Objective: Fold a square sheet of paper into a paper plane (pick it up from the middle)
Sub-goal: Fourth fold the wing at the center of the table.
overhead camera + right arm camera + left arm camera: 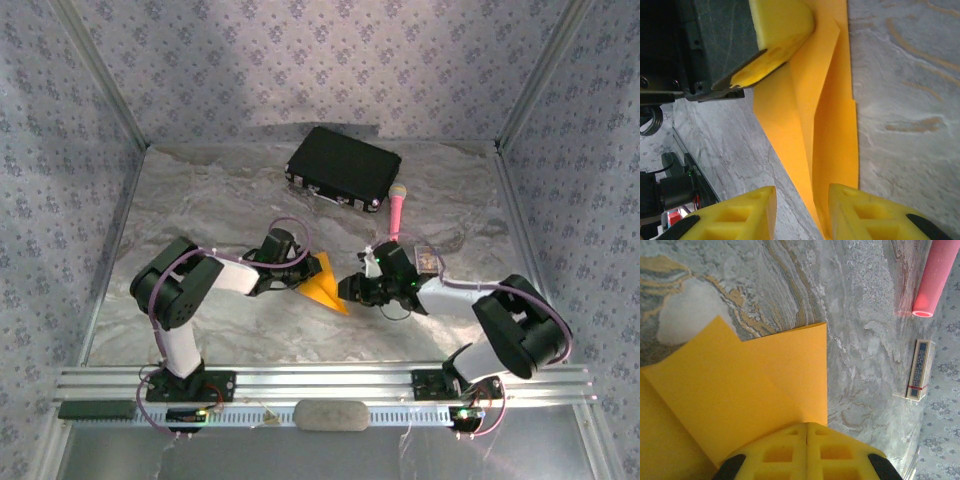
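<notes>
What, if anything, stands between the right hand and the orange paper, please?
Nothing visible does: the right hand sits open right at the narrow end of the orange paper, while the left hand rests shut on its other end.

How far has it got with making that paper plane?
Done: the square sheet of paper is already creased into a pointed wedge with layered flaps. In hand: the left gripper, jaws shut, sits at one end, while the right gripper has its jaws apart at the other. Left: it is not yet a slim dart, so further folds probably remain.
</notes>
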`<state>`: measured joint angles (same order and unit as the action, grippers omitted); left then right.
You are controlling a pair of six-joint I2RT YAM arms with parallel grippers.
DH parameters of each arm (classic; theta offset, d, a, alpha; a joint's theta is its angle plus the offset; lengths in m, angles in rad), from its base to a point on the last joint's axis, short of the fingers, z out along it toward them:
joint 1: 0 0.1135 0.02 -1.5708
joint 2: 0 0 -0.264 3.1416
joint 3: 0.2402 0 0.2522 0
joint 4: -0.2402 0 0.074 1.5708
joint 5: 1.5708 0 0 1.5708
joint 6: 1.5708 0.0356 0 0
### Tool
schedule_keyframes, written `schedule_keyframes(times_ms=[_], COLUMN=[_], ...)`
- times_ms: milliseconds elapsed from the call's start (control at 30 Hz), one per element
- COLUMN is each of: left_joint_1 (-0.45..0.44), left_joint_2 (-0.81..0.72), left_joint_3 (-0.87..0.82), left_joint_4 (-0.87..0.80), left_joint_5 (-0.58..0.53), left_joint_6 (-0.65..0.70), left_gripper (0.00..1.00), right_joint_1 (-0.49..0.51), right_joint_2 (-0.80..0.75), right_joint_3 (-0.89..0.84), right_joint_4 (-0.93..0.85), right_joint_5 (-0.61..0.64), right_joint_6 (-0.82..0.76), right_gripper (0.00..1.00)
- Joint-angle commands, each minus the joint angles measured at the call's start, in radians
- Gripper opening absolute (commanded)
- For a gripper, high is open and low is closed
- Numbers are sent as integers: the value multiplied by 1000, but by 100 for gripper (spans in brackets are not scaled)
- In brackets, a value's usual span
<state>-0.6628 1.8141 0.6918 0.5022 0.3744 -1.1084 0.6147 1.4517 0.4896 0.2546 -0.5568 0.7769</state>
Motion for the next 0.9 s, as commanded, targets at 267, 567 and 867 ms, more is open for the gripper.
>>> schedule_keyframes(times_ms=[267,567,867], left_joint_1=[5,2,3], left_joint_2=[37,40,42], left_joint_3=[-20,-18,-18], left_joint_4=[-80,-80,-80], left_joint_5=[-19,-17,-17], left_joint_6=[5,5,4], left_gripper=[0,0,0], right_joint_1=[-7,-6,-5], right_joint_2=[123,154,191], right_joint_3=[39,32,27], right_joint_4=[106,143,163], right_joint_5=[-81,-97,-120], right_joint_6=[8,18,15], right_gripper=[31,22,16])
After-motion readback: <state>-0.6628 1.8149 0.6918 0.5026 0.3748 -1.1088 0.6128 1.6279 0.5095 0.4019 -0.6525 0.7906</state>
